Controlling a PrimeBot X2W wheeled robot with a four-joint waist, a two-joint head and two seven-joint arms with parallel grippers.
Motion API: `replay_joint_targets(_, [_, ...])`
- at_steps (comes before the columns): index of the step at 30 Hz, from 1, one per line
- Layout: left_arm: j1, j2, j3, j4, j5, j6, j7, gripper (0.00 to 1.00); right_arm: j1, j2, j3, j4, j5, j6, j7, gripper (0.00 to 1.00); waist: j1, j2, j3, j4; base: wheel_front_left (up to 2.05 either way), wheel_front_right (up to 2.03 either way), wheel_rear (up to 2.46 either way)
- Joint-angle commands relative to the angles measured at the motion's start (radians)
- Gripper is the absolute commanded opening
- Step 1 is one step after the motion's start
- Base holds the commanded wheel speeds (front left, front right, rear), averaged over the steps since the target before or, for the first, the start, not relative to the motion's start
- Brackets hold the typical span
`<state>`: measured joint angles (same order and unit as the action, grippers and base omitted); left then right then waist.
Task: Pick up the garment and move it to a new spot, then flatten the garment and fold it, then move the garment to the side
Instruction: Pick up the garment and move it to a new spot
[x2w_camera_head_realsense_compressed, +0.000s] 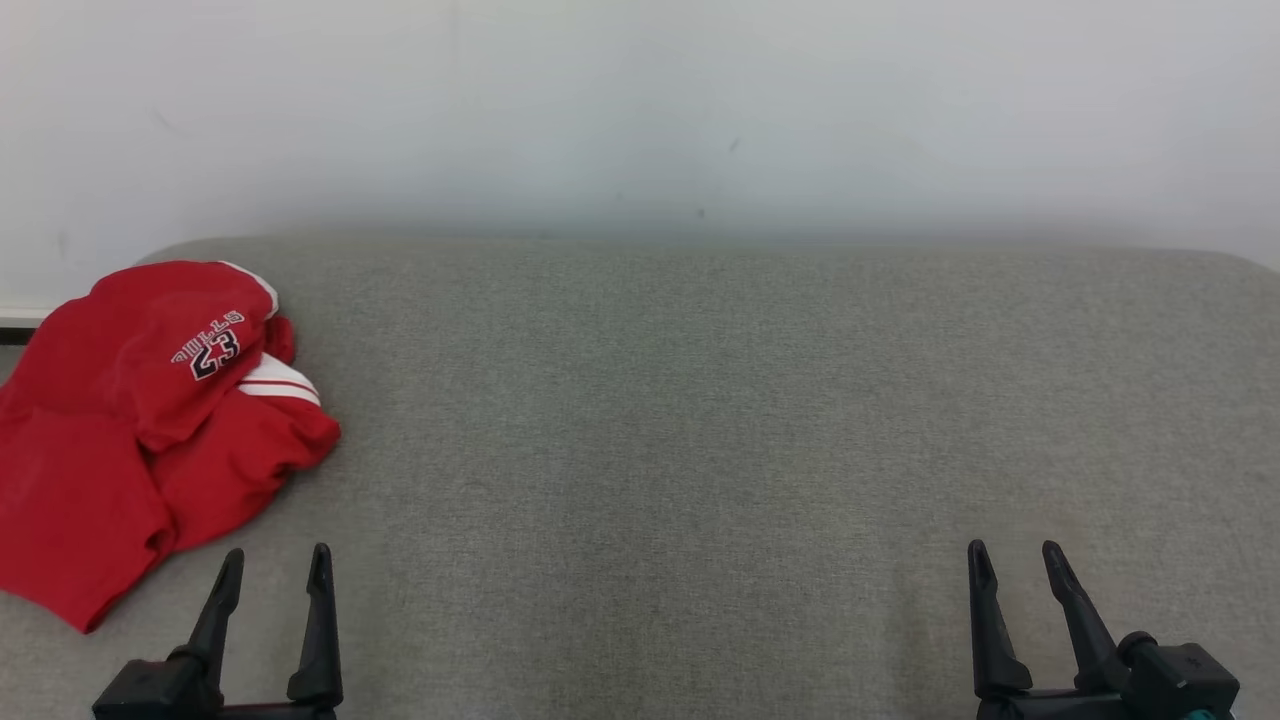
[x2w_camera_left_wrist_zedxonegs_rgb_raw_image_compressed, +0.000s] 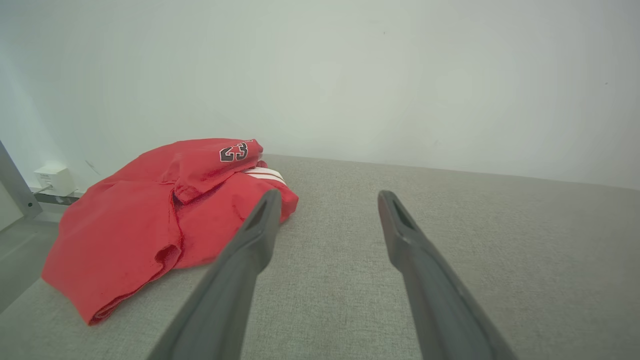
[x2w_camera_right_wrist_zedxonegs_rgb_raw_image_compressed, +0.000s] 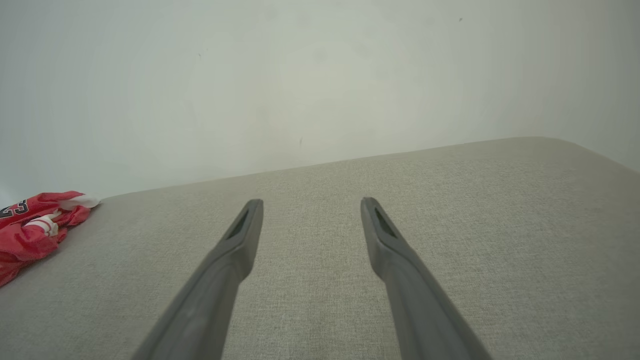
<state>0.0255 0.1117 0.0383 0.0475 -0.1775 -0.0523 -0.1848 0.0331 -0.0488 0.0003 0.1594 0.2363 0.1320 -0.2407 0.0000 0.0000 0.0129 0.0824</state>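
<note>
A crumpled red garment (x2w_camera_head_realsense_compressed: 140, 420) with white stripes and the number 23 lies at the far left of the grey fabric surface (x2w_camera_head_realsense_compressed: 700, 420). It also lies left of centre in the left wrist view (x2w_camera_left_wrist_zedxonegs_rgb_raw_image_compressed: 150, 215) and at the left edge of the right wrist view (x2w_camera_right_wrist_zedxonegs_rgb_raw_image_compressed: 30, 230). My left gripper (x2w_camera_head_realsense_compressed: 277, 563) stands open just in front of the garment's near edge, apart from it, nothing between its fingers (x2w_camera_left_wrist_zedxonegs_rgb_raw_image_compressed: 327, 197). At the lower right my right gripper (x2w_camera_head_realsense_compressed: 1015, 555) is open too (x2w_camera_right_wrist_zedxonegs_rgb_raw_image_compressed: 310, 205), far from the garment, over bare fabric.
A pale wall (x2w_camera_head_realsense_compressed: 640, 110) rises straight behind the grey surface. The surface's left edge runs under the garment, with a white wall socket (x2w_camera_left_wrist_zedxonegs_rgb_raw_image_compressed: 52, 177) and a grey frame bar (x2w_camera_left_wrist_zedxonegs_rgb_raw_image_compressed: 15, 187) beyond it.
</note>
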Motion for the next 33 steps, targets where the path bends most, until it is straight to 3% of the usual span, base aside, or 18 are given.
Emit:
replay_joint_targets(1, [-0.007, 0.006, 0.000, 0.000, 0.003, 0.007, 0.005, 1.00, 0.011, -0.003, 0.005, 0.000, 0.002, -0.002, 0.000, 1.00, 0.0000, 0.0000, 0.000, 0.031, 0.00, 0.00, 0.00])
replay_joint_targets(21, [-0.005, 0.021, 0.005, 0.049, -0.017, 0.032, -0.010, 1.00, 0.001, -0.003, 0.039, 0.017, 0.009, -0.002, 0.006, 1.00, 0.0000, 0.0000, 0.001, 0.293, 0.00, 0.00, 0.00])
replay_joint_targets(33, [0.005, 0.032, 0.020, 0.065, -0.024, 0.056, -0.022, 1.00, -0.001, -0.003, 0.057, 0.035, 0.016, -0.002, -0.001, 1.00, 0.0000, 0.0000, -0.004, 0.391, 0.00, 0.00, 0.00])
